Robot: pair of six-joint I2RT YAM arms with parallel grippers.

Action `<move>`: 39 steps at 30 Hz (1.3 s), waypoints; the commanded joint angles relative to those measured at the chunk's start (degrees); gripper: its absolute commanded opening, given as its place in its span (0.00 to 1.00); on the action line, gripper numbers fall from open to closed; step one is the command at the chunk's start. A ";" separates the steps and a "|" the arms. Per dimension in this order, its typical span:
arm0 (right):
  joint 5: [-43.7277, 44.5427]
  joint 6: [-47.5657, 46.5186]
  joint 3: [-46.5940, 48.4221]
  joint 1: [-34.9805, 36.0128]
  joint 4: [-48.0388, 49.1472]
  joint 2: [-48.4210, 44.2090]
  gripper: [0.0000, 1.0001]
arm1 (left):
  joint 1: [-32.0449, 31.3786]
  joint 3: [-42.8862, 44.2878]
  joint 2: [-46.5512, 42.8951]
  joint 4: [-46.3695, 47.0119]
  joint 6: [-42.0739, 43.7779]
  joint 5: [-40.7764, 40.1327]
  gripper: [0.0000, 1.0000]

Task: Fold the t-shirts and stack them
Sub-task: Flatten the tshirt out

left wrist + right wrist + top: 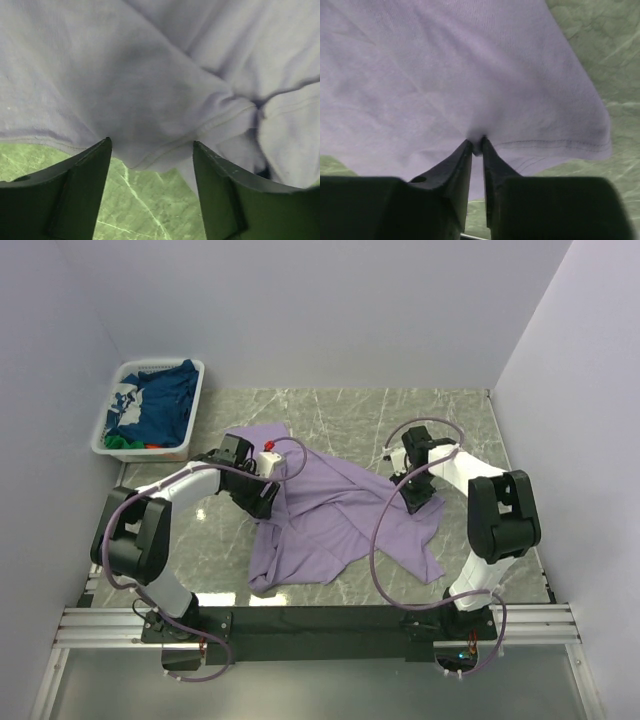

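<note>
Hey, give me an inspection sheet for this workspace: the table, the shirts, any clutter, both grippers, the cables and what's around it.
Surface: green-grey marbled table.
Job's things: lavender t-shirt lies crumpled and unfolded mid-table; navy shirt with white print, green cloth and red cloth sit in the basket.
Clutter: white slatted basket at the far left corner; nothing else seen.
Grippers: left gripper open, the lavender hem between its fingertips; right gripper shut on a pinch of the lavender t-shirt.
Cables: purple cables loop along both arms.
Surroundings: plain white walls on three sides; metal rail at the near edge.
</note>
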 commanded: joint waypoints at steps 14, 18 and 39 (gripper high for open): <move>5.45 -2.97 21.04 -9.78 -1.59 8.85 0.00 | -0.20 -0.20 5.55 -0.06 2.14 -5.89 0.01; 7.74 -2.36 28.60 -13.48 -3.60 16.79 0.37 | -0.02 0.60 6.08 -0.67 2.58 -5.63 0.01; -5.01 -4.02 22.72 -12.70 -2.39 12.49 0.29 | 0.42 0.95 4.85 -1.55 1.26 -1.41 0.27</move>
